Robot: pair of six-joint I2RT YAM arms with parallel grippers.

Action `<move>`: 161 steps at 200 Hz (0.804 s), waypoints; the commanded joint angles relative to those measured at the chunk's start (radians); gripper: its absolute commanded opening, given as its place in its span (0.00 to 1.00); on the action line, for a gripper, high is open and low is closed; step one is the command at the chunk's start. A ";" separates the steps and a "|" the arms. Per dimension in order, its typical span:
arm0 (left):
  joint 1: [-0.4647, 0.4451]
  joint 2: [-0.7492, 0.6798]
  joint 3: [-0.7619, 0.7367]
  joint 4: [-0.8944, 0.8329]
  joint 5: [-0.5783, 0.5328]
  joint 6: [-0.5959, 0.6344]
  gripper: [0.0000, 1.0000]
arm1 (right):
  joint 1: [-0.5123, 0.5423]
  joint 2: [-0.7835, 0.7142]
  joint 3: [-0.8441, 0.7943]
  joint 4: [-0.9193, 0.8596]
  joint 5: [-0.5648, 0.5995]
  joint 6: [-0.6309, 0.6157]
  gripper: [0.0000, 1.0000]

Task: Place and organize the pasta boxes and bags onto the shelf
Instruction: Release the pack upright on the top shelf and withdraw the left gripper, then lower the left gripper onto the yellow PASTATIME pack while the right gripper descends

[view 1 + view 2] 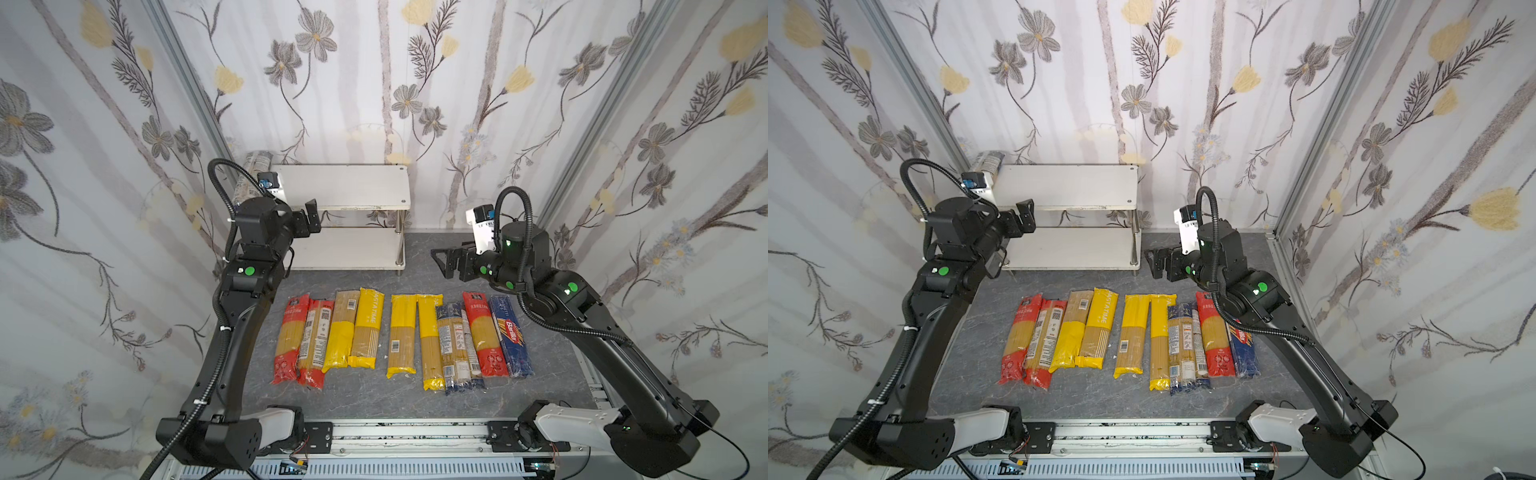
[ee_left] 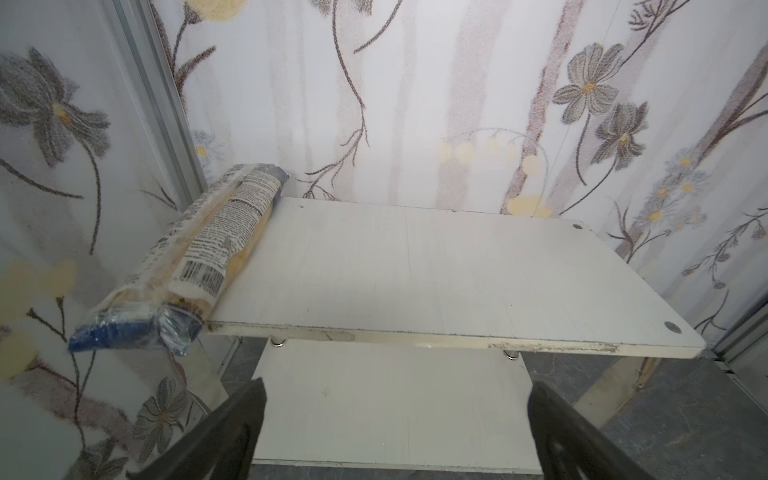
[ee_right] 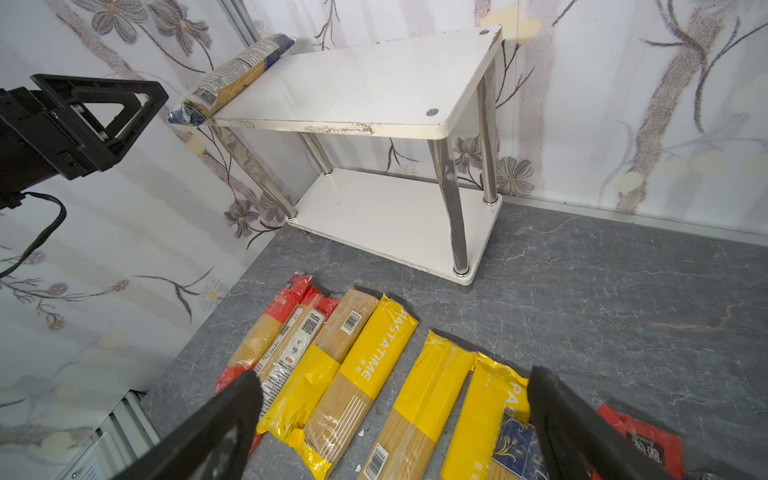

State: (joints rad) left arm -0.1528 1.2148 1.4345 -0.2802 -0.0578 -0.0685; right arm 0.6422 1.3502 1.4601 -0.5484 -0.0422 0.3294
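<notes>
The blue-ended pack point(image 2: 199, 249) lay at the left edge of the shelf point(image 2: 415, 270), likely to leave room; left end effector point(image 2: 397, 390) and right end effector point(image 3: 395, 374) were released, empty.

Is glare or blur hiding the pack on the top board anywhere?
No. In both top views: even light, sharp, though the left arm covers part of the pack. Left wrist: its blue end is soft. Right wrist: only the chrome posts mirror the wallpaper.

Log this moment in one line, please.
left gripper open; right gripper open; clear blue-ended spaghetti pack on white chrome-post shelf top
</notes>
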 commanded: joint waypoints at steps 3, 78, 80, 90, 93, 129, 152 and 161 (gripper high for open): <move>-0.075 -0.095 -0.130 0.078 -0.114 -0.143 1.00 | 0.005 -0.066 -0.089 0.077 0.019 0.030 1.00; -0.376 -0.260 -0.598 0.162 -0.260 -0.362 1.00 | 0.009 -0.230 -0.358 0.145 0.052 0.087 0.99; -0.385 -0.262 -0.609 0.167 -0.262 -0.366 1.00 | 0.009 -0.231 -0.360 0.144 0.054 0.088 1.00; -0.440 -0.262 -0.663 0.191 -0.293 -0.397 1.00 | 0.009 -0.233 -0.374 0.130 0.076 0.089 1.00; -0.457 -0.261 -0.679 0.198 -0.306 -0.406 1.00 | 0.008 -0.233 -0.378 0.125 0.083 0.089 1.00; -0.634 -0.199 -0.826 0.260 -0.408 -0.520 1.00 | 0.008 -0.258 -0.430 0.130 0.102 0.107 1.00; -0.695 -0.151 -0.898 0.296 -0.411 -0.605 1.00 | 0.008 -0.269 -0.465 0.156 0.104 0.132 1.00; -0.707 -0.135 -0.916 0.303 -0.412 -0.629 1.00 | 0.008 -0.268 -0.478 0.167 0.101 0.140 1.00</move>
State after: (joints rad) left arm -0.8295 1.0492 0.5617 -0.0566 -0.4110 -0.5701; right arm 0.6498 1.0828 1.0080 -0.4374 0.0399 0.4316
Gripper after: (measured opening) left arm 0.998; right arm 0.996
